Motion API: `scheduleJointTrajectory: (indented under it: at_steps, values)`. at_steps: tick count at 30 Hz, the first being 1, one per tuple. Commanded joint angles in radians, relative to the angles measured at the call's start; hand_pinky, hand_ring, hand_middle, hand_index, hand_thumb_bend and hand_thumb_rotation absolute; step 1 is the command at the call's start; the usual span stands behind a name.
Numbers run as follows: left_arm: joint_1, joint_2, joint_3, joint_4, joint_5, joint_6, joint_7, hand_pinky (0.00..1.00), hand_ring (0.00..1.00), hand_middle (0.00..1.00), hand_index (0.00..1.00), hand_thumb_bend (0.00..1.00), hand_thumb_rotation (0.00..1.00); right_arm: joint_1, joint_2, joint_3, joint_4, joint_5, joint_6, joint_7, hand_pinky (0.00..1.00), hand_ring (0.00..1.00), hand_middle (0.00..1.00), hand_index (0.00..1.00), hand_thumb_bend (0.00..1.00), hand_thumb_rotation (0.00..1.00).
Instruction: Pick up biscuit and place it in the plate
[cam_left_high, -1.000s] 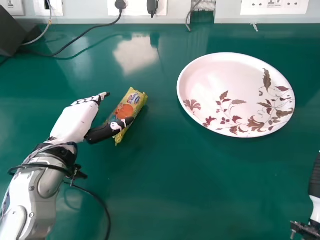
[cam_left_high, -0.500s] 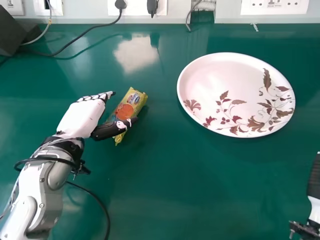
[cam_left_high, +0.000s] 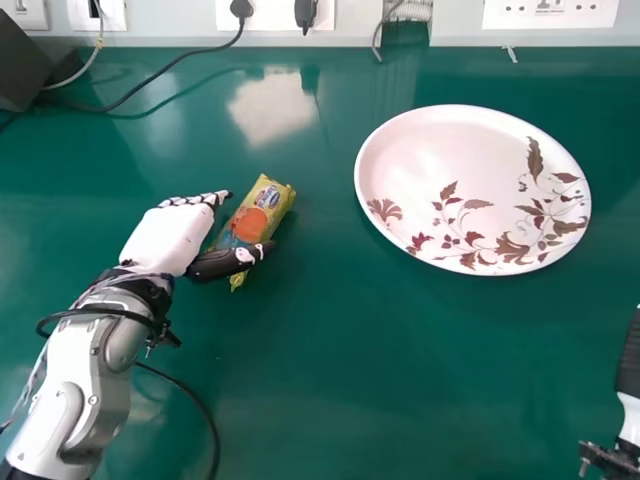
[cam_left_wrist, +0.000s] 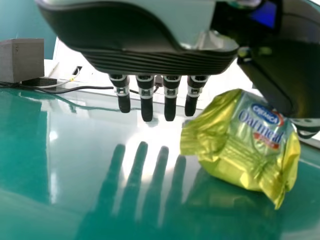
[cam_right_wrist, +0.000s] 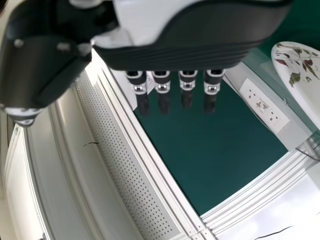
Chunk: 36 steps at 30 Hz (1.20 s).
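My left hand (cam_left_high: 172, 238) is at the left of the table in the head view, fingers straight, its thumb at the near end of the yellow biscuit packet (cam_left_high: 256, 215). The packet lies on the table, between fingertips and thumb. From the left wrist, my left hand (cam_left_wrist: 158, 95) has its fingers extended and the biscuit packet (cam_left_wrist: 245, 145) stands close by the thumb. The white plate (cam_left_high: 455, 165) with brown leaf patterns is at the right. At the right edge is my right hand (cam_left_high: 629, 365); in the right wrist view the right hand (cam_right_wrist: 172, 82) has straight fingers.
Black cables (cam_left_high: 165, 70) run over the back left of the table from wall sockets (cam_left_high: 549, 12). A dark box (cam_left_high: 22, 68) stands at the back left corner. Another cable (cam_left_high: 190, 398) lies beside my left forearm.
My left hand has moved slightly right and then a little toward the near edge, its thumb now lower along the packet. The packet, the plate and my right hand look the same.
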Motion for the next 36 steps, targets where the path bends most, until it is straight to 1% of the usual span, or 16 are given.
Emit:
scheduleJointTrajectory:
  at_steps: [1, 9, 13, 17, 21, 24, 30, 33, 36]
  values:
    - [-0.001, 0.020, -0.013, 0.023, 0.020, -0.001, 0.000, 1.00, 0.96, 0.98, 1.00, 1.00, 0.64, 0.010, 0.047, -0.001, -0.010, 0.008, -0.008, -0.002, 0.93, 1.00, 1.00, 0.95, 1.00, 0.26]
    - [0.005, 0.051, -0.018, 0.040, 0.037, -0.010, 0.000, 1.00, 0.96, 0.99, 1.00, 1.00, 0.63, 0.012, 0.046, -0.001, -0.010, 0.009, -0.009, 0.001, 0.96, 1.00, 1.00, 0.96, 1.00, 0.26]
    - [0.004, 0.061, -0.026, 0.052, 0.061, -0.009, -0.003, 1.00, 0.96, 0.99, 1.00, 1.00, 0.64, 0.011, 0.047, -0.002, -0.008, 0.010, -0.008, -0.002, 0.97, 1.00, 1.00, 0.96, 1.00, 0.27]
    - [0.000, 0.069, -0.035, 0.077, 0.076, -0.020, 0.019, 1.00, 0.95, 0.99, 1.00, 1.00, 0.63, 0.006, 0.048, -0.003, -0.004, 0.016, -0.004, -0.006, 0.94, 1.00, 1.00, 0.96, 1.00, 0.28]
    - [-0.007, 0.076, -0.044, 0.101, 0.086, -0.033, 0.027, 1.00, 0.94, 0.99, 1.00, 1.00, 0.64, 0.000, 0.044, -0.006, 0.004, 0.013, -0.005, -0.004, 0.94, 1.00, 1.00, 0.96, 1.00, 0.27]
    - [-0.011, 0.084, -0.046, 0.115, 0.083, -0.046, 0.033, 1.00, 0.94, 0.99, 1.00, 1.00, 0.63, -0.001, 0.044, -0.006, 0.004, 0.011, -0.006, -0.005, 0.94, 1.00, 1.00, 0.95, 1.00, 0.27]
    - [-0.028, 0.101, -0.051, 0.136, 0.086, -0.066, 0.027, 1.00, 0.95, 0.98, 1.00, 1.00, 0.63, 0.003, 0.048, 0.000, -0.004, 0.013, -0.006, -0.006, 0.97, 1.00, 1.00, 0.96, 1.00, 0.27]
    - [-0.036, 0.111, -0.051, 0.131, 0.090, -0.076, 0.023, 1.00, 0.95, 0.98, 1.00, 1.00, 0.64, 0.009, 0.053, 0.004, -0.012, 0.002, -0.008, -0.016, 0.97, 1.00, 1.00, 0.96, 1.00, 0.28]
    - [-0.042, 0.115, -0.045, 0.127, 0.078, -0.090, 0.030, 1.00, 0.95, 0.97, 1.00, 1.00, 0.66, 0.014, 0.056, 0.007, -0.015, -0.011, -0.013, -0.020, 0.97, 1.00, 1.00, 0.96, 1.00, 0.27]
